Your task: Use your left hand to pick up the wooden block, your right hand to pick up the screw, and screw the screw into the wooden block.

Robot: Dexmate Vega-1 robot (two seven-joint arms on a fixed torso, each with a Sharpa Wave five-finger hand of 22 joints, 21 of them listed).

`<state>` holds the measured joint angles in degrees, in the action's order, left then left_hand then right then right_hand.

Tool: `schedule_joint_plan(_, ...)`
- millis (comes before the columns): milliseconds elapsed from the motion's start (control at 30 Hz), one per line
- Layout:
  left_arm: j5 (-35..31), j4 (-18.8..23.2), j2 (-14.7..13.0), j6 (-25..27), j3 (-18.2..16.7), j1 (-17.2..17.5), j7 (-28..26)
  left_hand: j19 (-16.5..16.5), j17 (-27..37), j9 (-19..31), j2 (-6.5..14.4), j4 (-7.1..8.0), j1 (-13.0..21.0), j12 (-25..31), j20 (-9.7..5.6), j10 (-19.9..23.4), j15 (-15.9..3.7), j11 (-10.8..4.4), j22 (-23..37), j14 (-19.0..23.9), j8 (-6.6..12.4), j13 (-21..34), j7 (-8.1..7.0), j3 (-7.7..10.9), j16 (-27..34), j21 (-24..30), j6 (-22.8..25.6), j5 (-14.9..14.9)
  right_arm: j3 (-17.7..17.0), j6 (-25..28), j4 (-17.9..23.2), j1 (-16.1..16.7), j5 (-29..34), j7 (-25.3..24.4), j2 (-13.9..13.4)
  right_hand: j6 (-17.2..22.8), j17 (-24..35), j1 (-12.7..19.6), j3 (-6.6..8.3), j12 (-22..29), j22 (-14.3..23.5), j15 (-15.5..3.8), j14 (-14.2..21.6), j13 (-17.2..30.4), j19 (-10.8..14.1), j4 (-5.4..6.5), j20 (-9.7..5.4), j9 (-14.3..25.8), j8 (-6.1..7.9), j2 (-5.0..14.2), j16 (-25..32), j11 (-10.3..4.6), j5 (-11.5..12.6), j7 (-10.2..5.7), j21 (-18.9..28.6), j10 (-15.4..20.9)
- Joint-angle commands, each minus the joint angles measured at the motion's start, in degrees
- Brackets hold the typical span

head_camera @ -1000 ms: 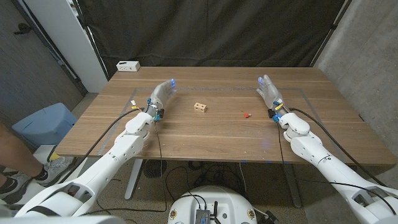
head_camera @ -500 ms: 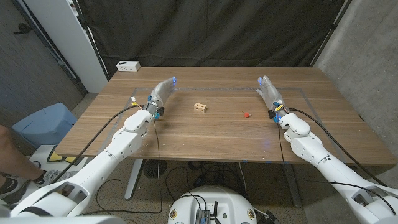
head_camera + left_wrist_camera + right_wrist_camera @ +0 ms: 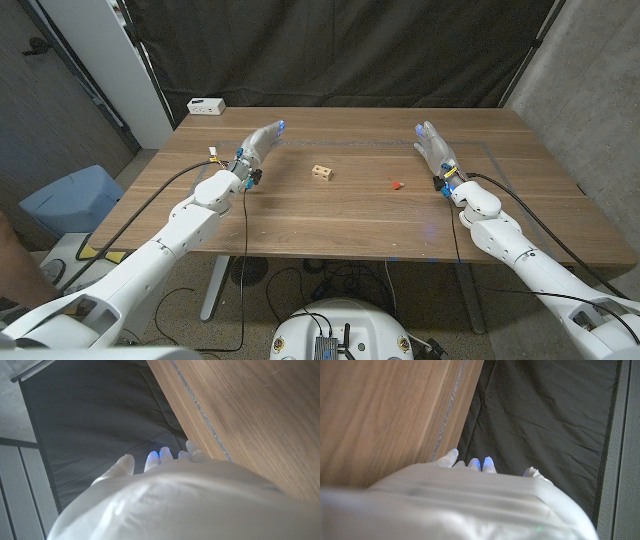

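Centrally in the frame, the wooden block is sitting on the table, the screw lying right of it; left hand and right hand are hovering spread, holding nothing.

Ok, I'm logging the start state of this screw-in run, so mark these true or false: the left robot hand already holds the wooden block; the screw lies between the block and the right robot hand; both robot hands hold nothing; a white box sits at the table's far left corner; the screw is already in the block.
1. The left robot hand holds the wooden block: false. The block lies on the table, apart from that hand.
2. The red screw lies between the block and the right robot hand: true.
3. Both hands hold nothing: true.
4. A white box sits at the far left corner: true.
5. The screw is in the block: false. They lie apart.
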<state>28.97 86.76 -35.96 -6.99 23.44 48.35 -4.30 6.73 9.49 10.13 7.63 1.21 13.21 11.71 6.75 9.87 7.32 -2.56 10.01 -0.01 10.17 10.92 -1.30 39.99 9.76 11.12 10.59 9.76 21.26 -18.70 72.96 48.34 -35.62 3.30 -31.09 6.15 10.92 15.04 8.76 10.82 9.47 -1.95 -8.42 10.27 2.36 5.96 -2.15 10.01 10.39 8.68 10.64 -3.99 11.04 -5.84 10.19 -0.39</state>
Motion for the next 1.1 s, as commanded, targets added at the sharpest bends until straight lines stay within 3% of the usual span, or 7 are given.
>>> schedule_joint_plan(33,-3.95,7.37,-5.54,6.02,0.12,0.17,-1.32,-0.73,0.1,0.06,-0.04,-0.71,0.67,0.06,0.16,0.08,0.38,-0.59,0.15,-0.33,0.34,0.02,-0.94,0.03,0.02,-0.31,0.07,0.22,-0.57,-0.09,0.6,0.19,-0.02,0.2,-0.76,-0.09,-0.04,0.76,0.42,0.28,0.12,-2.06,-0.2,0.11,0.35,-0.23,-2.77,0.17,0.17,0.04,0.32,-0.15,0.26,-0.39,0.37,0.42)
schedule_joint_plan(133,-5.2,7.75,-6.63,7.05,0.71,-1.01,-0.19,-0.86,0.11,0.05,-0.09,-1.14,0.93,0.07,0.07,0.15,0.33,-0.92,0.13,-0.56,0.31,0.01,-1.32,0.04,0.03,-0.32,-0.04,0.33,-0.62,-0.18,0.87,0.34,0.11,-0.13,-0.76,-0.13,-0.05,0.8,0.47,0.27,0.12,-2.09,-0.19,0.11,0.35,-0.29,-2.75,0.17,0.16,-0.01,0.32,-0.18,0.26,-0.41,0.37,0.43)
schedule_joint_plan(233,-7.3,9.18,-8.22,9.02,1.31,-2.0,0.1,-2.54,0.15,0.02,-0.13,-4.01,2.99,-0.15,-0.4,-0.37,-0.12,-1.91,0.04,-2.38,0.33,-0.04,-2.51,0.49,-0.04,-0.62,-0.55,0.91,-0.67,-0.49,1.08,0.57,0.28,-0.66,-0.57,-0.21,-0.07,0.84,0.51,0.24,0.12,-2.08,-0.2,0.11,0.35,-0.36,-2.75,0.17,0.13,-0.06,0.31,-0.17,0.25,-0.46,0.38,0.4)
schedule_joint_plan(367,-7.65,9.48,-9.45,9.35,1.42,-3.03,2.35,-4.28,0.16,0.02,-0.21,-5.66,4.09,-0.42,-0.49,-1.27,-0.4,-2.64,0.04,-3.98,0.23,-0.06,-3.13,0.48,-0.11,-0.88,-1.16,1.08,-0.62,-1.2,1.26,0.87,1.02,-1.66,-0.31,-0.34,-0.11,0.92,0.49,0.24,0.12,-2.03,-0.19,0.12,0.38,-0.51,-2.62,0.17,0.09,-0.32,0.31,-0.07,0.24,-0.36,0.4,0.44)
schedule_joint_plan(567,-9.16,11.41,-12.49,12.43,2.23,-5.29,6.24,-6.11,0.19,0.03,-0.52,-6.95,4.71,-0.75,-0.83,-2.68,-0.64,-2.6,0.06,-5.62,0.0,-0.07,-3.81,0.0,-0.11,-0.95,-2.21,1.02,-0.66,-1.85,1.27,0.92,1.47,-1.9,-0.31,-0.65,-0.24,1.23,0.34,0.17,0.1,-1.91,-0.16,0.12,0.39,-1.11,-2.51,0.17,0.01,-1.24,0.29,-0.04,0.2,-0.26,0.42,0.38)
schedule_joint_plan(1100,-14.75,15.83,-19.11,16.34,4.39,-9.81,15.28,-8.34,0.24,0.03,-1.62,-8.4,5.0,-0.83,-1.12,-4.2,-0.91,-3.54,0.05,-7.48,-0.13,-0.09,-5.03,-1.1,0.01,-0.95,-3.93,0.84,-1.2,-4.27,0.57,1.5,1.06,0.03,-0.78,-0.75,-0.34,1.62,0.07,0.01,0.1,-1.82,-0.32,0.13,0.43,-1.97,-2.27,0.16,0.07,-2.49,0.21,0.11,0.2,-0.1,0.46,0.11)
